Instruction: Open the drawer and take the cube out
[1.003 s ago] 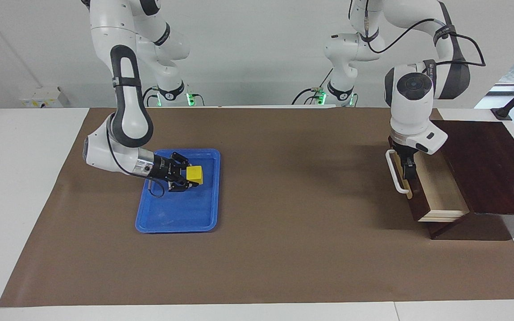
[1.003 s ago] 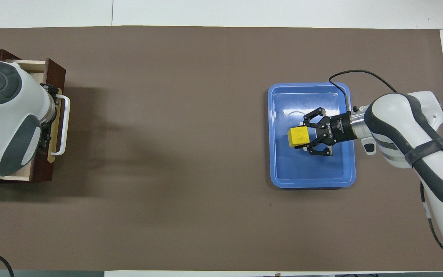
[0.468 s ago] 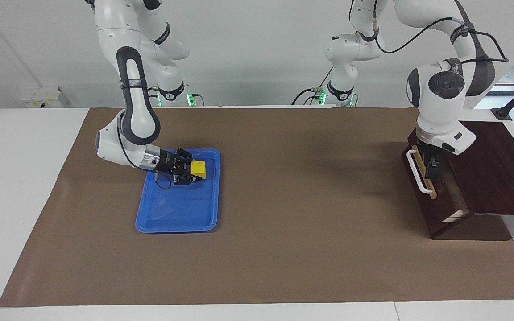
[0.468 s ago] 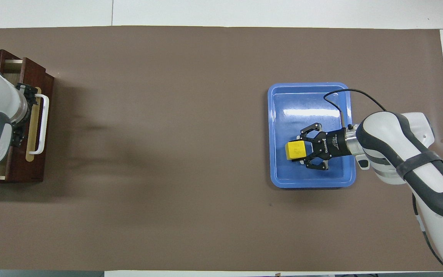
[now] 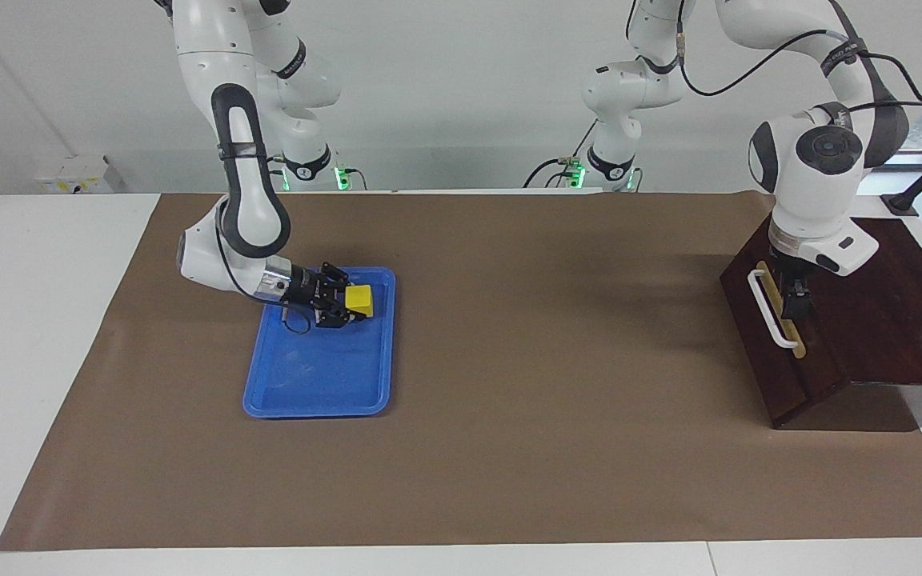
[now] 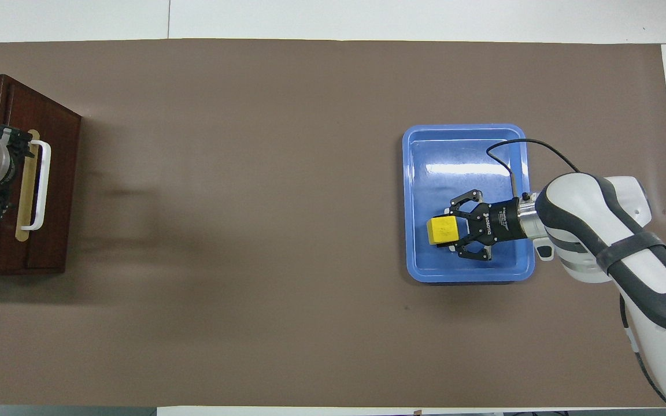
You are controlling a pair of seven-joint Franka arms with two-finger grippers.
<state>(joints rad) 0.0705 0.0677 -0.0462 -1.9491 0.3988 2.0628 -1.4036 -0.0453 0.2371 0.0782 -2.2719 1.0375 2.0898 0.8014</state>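
The dark brown drawer (image 5: pixel 773 356) sits pushed flush into its box at the left arm's end of the table, its white bar handle (image 5: pixel 770 309) facing the middle of the table. My left gripper (image 5: pixel 795 302) hangs open over the drawer front's top edge, just by the tan strip (image 6: pixel 24 185), with nothing between its fingers. The small yellow cube (image 5: pixel 359 300) is out of the drawer, and my right gripper (image 5: pixel 354 306) is shut on it low over the blue tray (image 5: pixel 317 384). In the overhead view the cube (image 6: pixel 443 230) shows at the right gripper's (image 6: pixel 450 231) tip.
The blue tray (image 6: pixel 460 150) lies on the brown mat (image 5: pixel 509 400) toward the right arm's end. The dark box's top (image 5: pixel 885 312) spreads out beside the left arm. White table (image 5: pixel 29 360) borders the mat.
The drawer has slid from pulled out to fully shut as my left gripper moved toward the box. My right gripper has carried the cube over the tray toward the robots.
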